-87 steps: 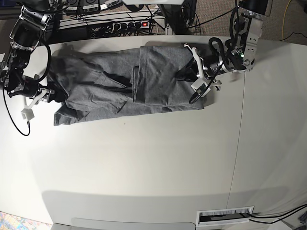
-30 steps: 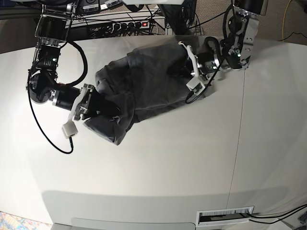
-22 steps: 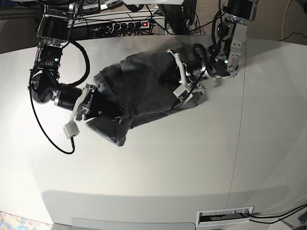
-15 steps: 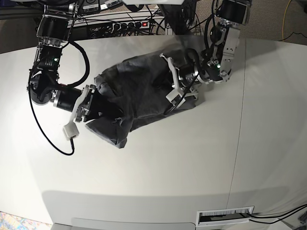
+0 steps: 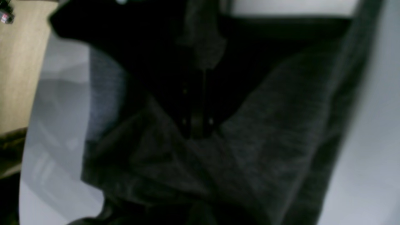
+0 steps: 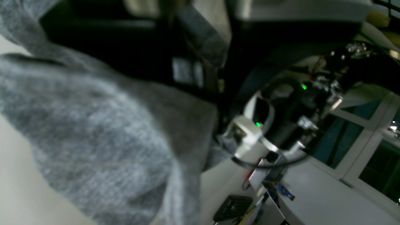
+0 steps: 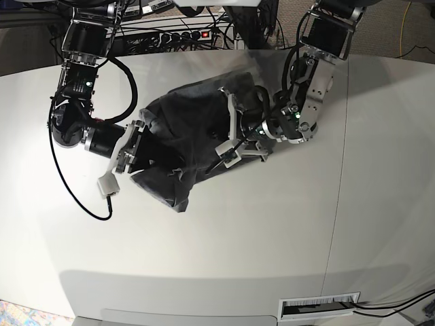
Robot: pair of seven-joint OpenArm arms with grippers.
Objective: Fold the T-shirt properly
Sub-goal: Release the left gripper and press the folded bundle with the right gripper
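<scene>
Both hands had drawn toward each other since the earliest picture, when the T-shirt [image 7: 187, 139] lay stretched long across the far part of the table [image 7: 238, 238]. Then the left hand sat at the cloth's end on the base view's right and the right hand at the opposite end; half a second back the left hand was farther to that view's right than it was now. The shirt had bunched into a dark heap near the table's far middle, one corner hanging toward the near side.

Left hand [image 7: 230, 139] was fully closed, pinching a fold of the shirt; its wrist view showed the dark fingers [image 5: 195, 103] meeting with grey cloth gathered beneath them. Right hand [image 7: 139, 146] stood nearly closed and pressed into the heap's other edge, clamping grey fabric [image 6: 93, 125] that took up much of the left half of its wrist view.
</scene>
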